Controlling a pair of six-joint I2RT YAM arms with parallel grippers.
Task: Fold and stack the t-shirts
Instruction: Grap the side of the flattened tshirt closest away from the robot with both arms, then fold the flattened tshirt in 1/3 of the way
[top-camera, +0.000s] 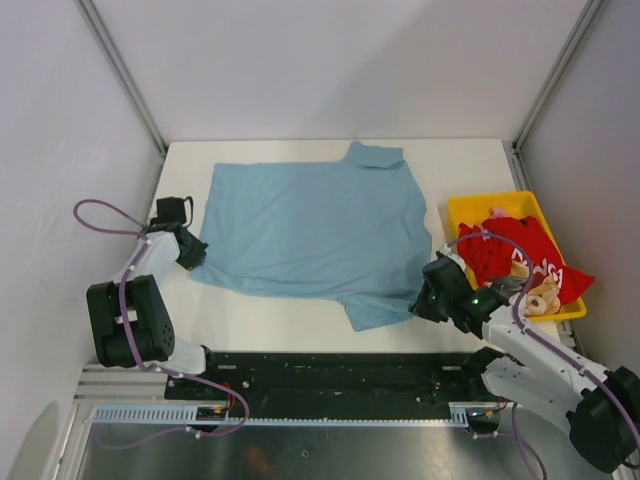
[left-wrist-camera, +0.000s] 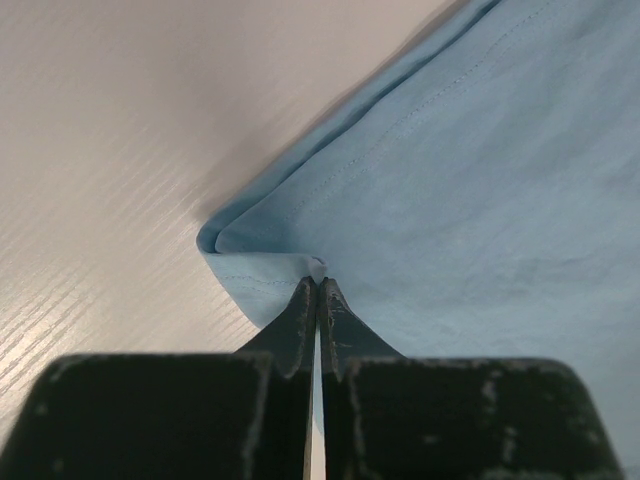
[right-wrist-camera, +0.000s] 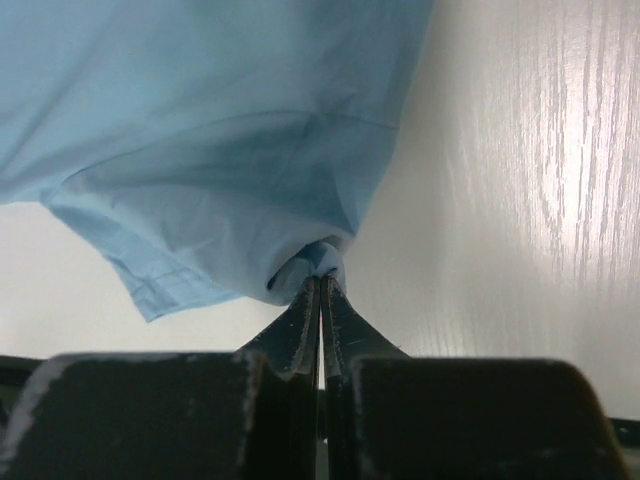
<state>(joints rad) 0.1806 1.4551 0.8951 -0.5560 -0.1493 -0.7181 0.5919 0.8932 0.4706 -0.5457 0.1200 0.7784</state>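
The light blue t-shirt (top-camera: 310, 230) lies spread flat on the white table, collar at the right side, plain side up. My left gripper (top-camera: 196, 254) is shut on the shirt's near-left corner; the left wrist view shows the fingertips pinching the folded hem (left-wrist-camera: 318, 282). My right gripper (top-camera: 420, 300) is shut on the shirt's near-right edge beside the sleeve; the right wrist view shows bunched blue cloth (right-wrist-camera: 322, 262) pinched and lifted a little. The red t-shirt (top-camera: 525, 258) with white lettering lies crumpled in the yellow bin.
The yellow plastic bin (top-camera: 470, 205) stands at the table's right edge, beside my right arm. White walls with metal posts enclose the table. A black base plate (top-camera: 330, 375) runs along the near edge.
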